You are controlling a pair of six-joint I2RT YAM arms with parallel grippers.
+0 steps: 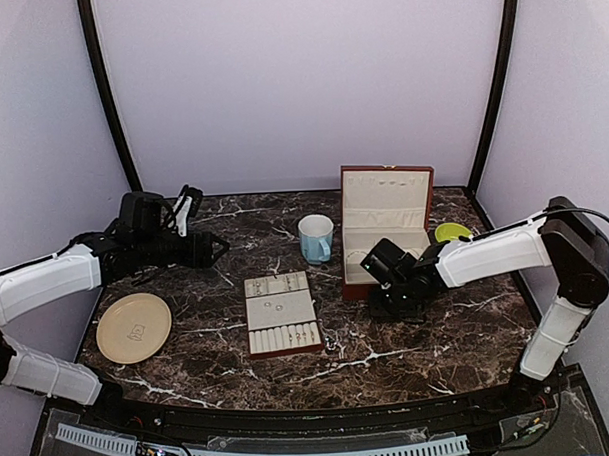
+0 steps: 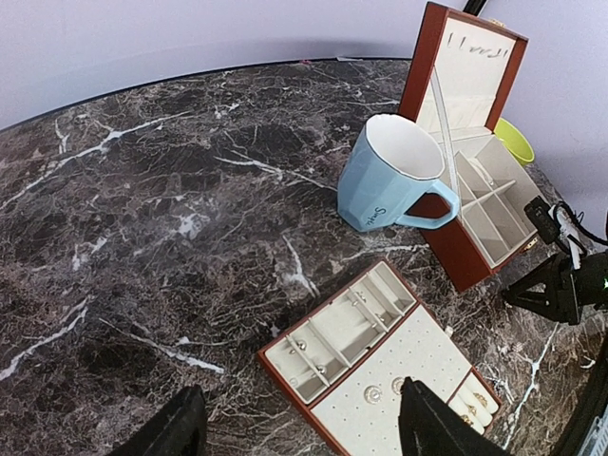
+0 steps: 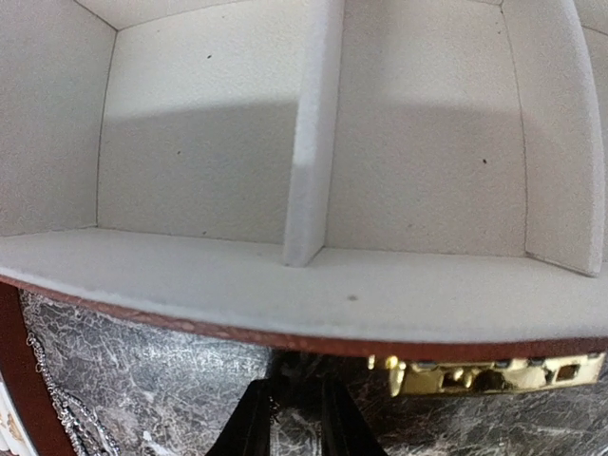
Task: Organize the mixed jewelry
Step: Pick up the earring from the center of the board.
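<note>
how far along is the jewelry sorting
Partly done. Small rings and studs already sit in the slotted tray. In hand: the right gripper is low at the open box's front edge, fingers nearly together; whether it grips anything is unclear. The left gripper hovers open and empty. Left: a fine chain lies on the marble table near the box's front.

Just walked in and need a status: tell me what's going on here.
Two robot arms are sorting jewelry. The right gripper is down at the table just in front of the open box, by its latch, fingers nearly together; whether it holds anything isn't visible. A fine chain lies nearby. The left gripper hangs open and empty, aimed at the slotted tray, which already holds a few small pieces.
</note>
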